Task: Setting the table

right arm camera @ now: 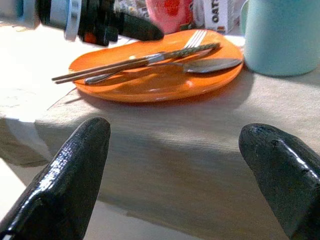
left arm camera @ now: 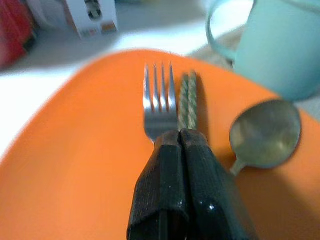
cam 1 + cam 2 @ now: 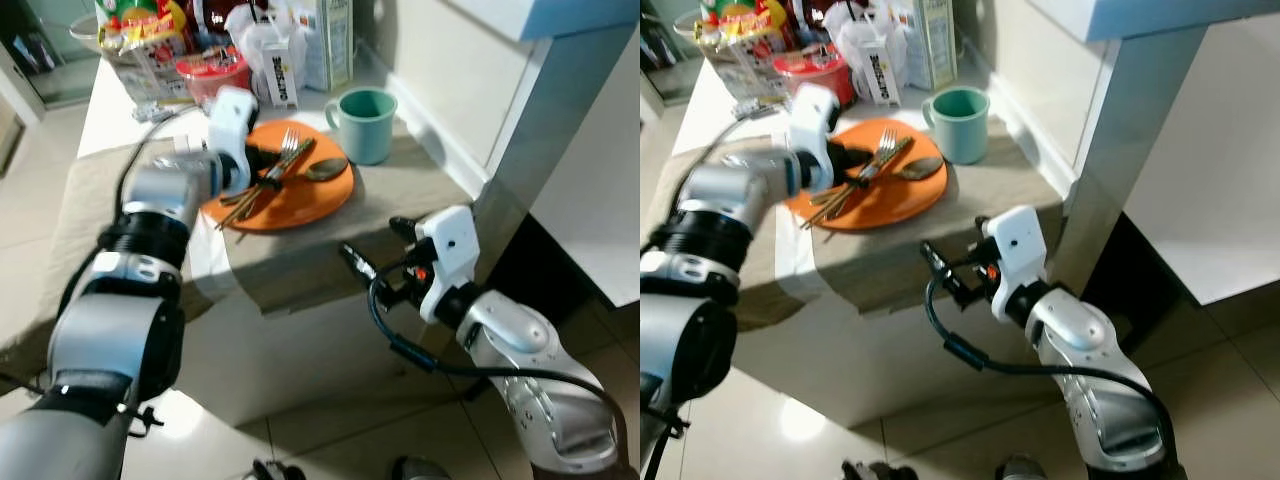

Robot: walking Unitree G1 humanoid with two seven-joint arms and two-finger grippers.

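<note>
An orange plate (image 3: 300, 200) lies on the cloth-covered table, holding a fork (image 3: 290, 143), a spoon (image 3: 326, 168) and a pair of patterned chopsticks (image 3: 248, 196). A teal mug (image 3: 366, 124) stands just behind the plate on the right. My left gripper (image 3: 268, 160) hovers over the plate's left half, shut, its fingers (image 2: 170, 175) pressed together just above the fork (image 2: 159, 107) and chopstick tips (image 2: 188, 102); the cutlery rests on the plate (image 1: 155, 85). My right gripper (image 3: 370, 240) stands open off the table's front edge, nothing between its fingers (image 1: 75, 170).
Groceries crowd the back of the table: a red tub (image 3: 213, 75), cartons (image 3: 282, 62) and a snack bag (image 3: 140, 35). A white wall and a grey post (image 3: 545, 130) rise on the right. Tiled floor (image 3: 330, 430) lies below the table's front edge.
</note>
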